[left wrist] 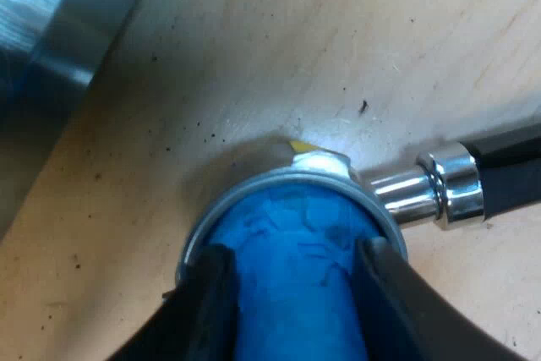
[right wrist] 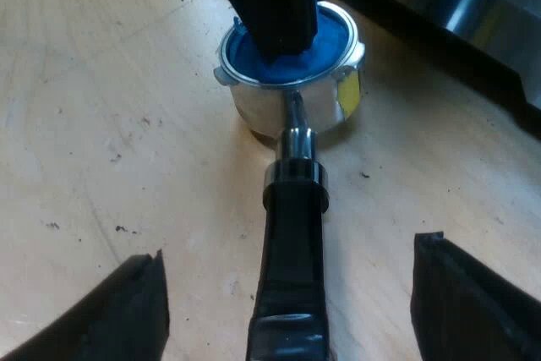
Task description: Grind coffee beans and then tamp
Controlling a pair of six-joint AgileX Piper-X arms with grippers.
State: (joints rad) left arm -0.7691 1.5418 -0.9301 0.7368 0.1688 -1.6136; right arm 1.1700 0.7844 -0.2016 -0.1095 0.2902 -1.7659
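1. Left gripper (left wrist: pixel 294 253): my two black fingers (left wrist: pixel 207 293) are clamped on the blue, cylindrical tamper (left wrist: pixel 287 217), one finger on each side of its body.
2. Tamper: it stands upright inside the basket of the round, polished metal holder (left wrist: pixel 406 194). Its blue body fills the basket almost to the rim, and a thin gap shows along part of the edge.
3. Holder: it sits on the pale wooden table (left wrist: pixel 279 48) with the basket upright, mouth up. A short chrome neck and a thick chrome collar (left wrist: pixel 456 185) join the basket to the dark, glossy handle (right wrist: pixel 287 293), which runs out level just above the wood.
4. A small yellow sticker (right wrist: pixel 347 95) is on the basket's outer wall, just beside the neck.
5. Right gripper (right wrist: pixel 292 251): my fingers (right wrist: pixel 135 310) are spread wide apart and grip nothing. The handle runs between them, and each finger stands clear of it with no contact on either side.
6. In the right wrist view, the left gripper comes down onto the tamper from above and hides the tamper's upper part. Blue shows around the fingers, inside the basket's rim.
7. Brushed-steel espresso machine (right wrist: pixel 456 6): its body is near the basket but not touching it. I cannot tell which part of the machine this is.
8. Table: small dark specks (right wrist: pixel 118 227) are scattered over the wood around the holder.
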